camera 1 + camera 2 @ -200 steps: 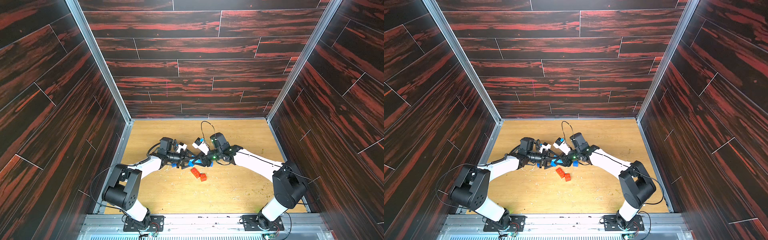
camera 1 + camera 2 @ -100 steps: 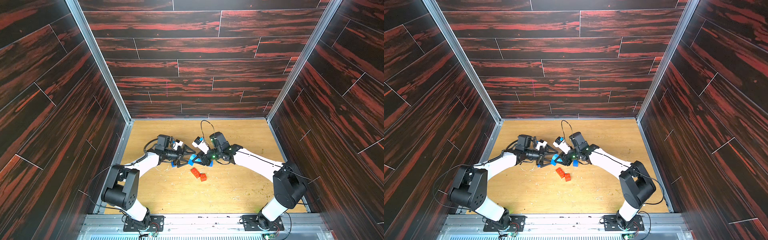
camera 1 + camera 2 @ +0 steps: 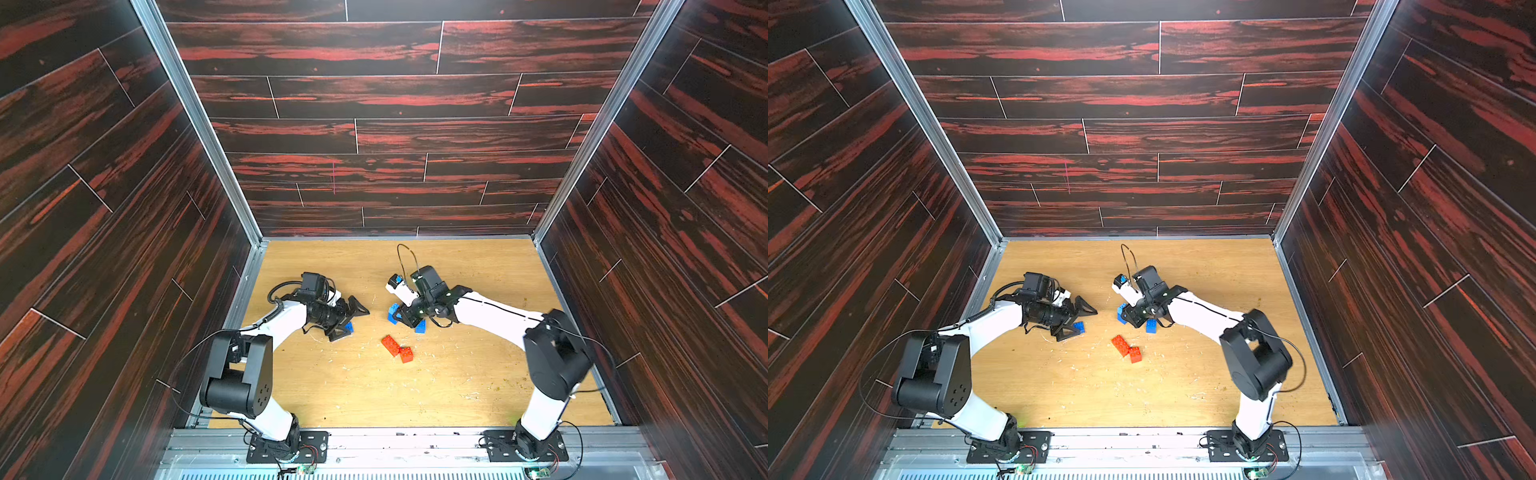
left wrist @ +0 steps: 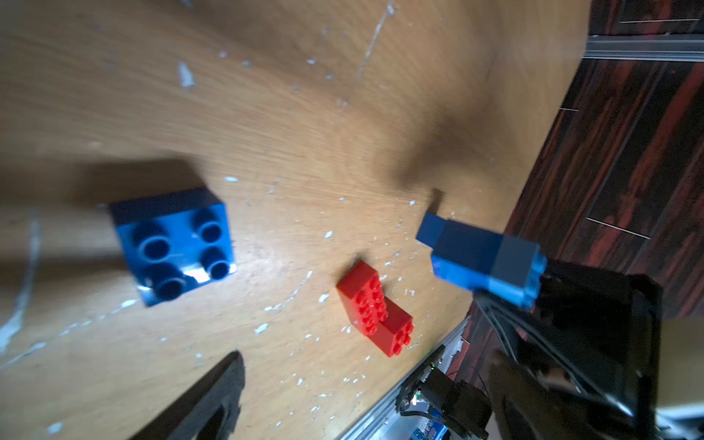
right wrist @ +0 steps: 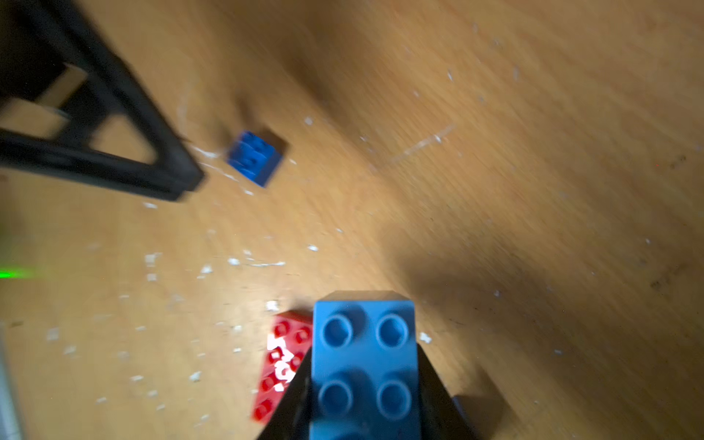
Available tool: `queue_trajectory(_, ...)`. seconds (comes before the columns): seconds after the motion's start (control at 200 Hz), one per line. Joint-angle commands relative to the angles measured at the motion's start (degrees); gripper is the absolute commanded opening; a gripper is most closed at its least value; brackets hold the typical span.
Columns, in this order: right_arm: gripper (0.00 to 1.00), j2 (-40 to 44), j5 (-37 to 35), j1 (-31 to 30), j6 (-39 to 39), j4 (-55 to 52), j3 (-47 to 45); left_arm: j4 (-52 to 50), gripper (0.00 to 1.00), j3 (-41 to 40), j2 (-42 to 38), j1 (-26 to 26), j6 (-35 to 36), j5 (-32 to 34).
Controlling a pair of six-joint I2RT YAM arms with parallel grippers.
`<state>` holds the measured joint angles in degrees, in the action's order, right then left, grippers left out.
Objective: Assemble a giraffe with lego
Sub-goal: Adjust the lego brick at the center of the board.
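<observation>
Wood tabletop [image 3: 457,374], blue brick [image 5: 364,365] in right claw [image 3: 406,318] — left claw [image 3: 355,321] agape

light wood tabletop [image 3: 457,382] flecked with white chips [image 4: 261,328], walled by dark red-streaked planks [image 3: 374,95].

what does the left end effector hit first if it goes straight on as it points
Probably the red bricks, lying centred ahead of the left end effector, or the table just short of them; depth is unclear.
</observation>
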<state>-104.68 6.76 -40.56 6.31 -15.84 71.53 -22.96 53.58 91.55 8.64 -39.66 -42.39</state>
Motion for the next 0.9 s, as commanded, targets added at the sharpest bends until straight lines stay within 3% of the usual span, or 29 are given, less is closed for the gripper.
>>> queue_trajectory(0.0,0.23,-1.83,-4.65,-0.16,0.97,1.19,0.98,-3.31,1.0,0.95,-2.04,0.05,2.61,1.76)
queue_trajectory(0.897,0.27,-7.09,-5.85,-0.53,1.43,9.87,-2.87,-1.69,1.0,-0.57,-1.12,0.06,2.47,0.64)
